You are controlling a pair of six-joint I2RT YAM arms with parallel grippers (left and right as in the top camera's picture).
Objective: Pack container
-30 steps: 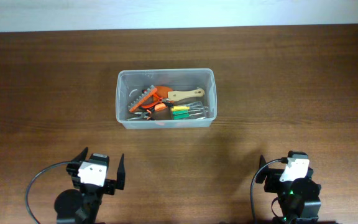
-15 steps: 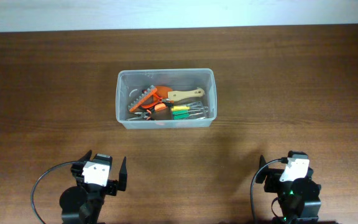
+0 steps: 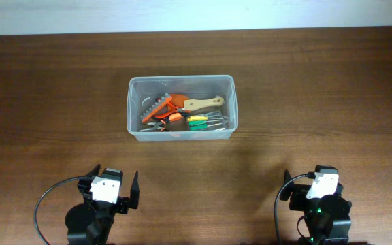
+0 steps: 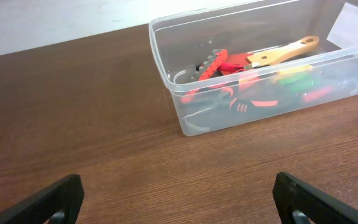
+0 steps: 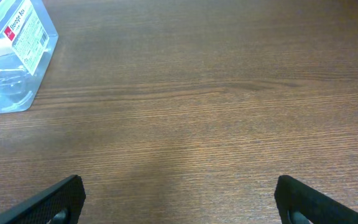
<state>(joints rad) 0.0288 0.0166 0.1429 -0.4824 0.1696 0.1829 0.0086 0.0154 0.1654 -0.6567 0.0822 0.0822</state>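
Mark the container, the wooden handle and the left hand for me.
container [image 3: 129,109], overhead view, left wall's rim.
wooden handle [image 3: 200,104], overhead view, middle of the handle.
left hand [image 4: 179,202], left wrist view, midway between its fingertips.

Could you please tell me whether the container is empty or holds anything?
Not empty: the container holds tools, among them a wooden-handled tool and an orange toothed piece.

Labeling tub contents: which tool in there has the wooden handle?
The tan-handled tool lying in the far right part of the container. It alone shows pale wood; the rest have orange, green or yellow parts.
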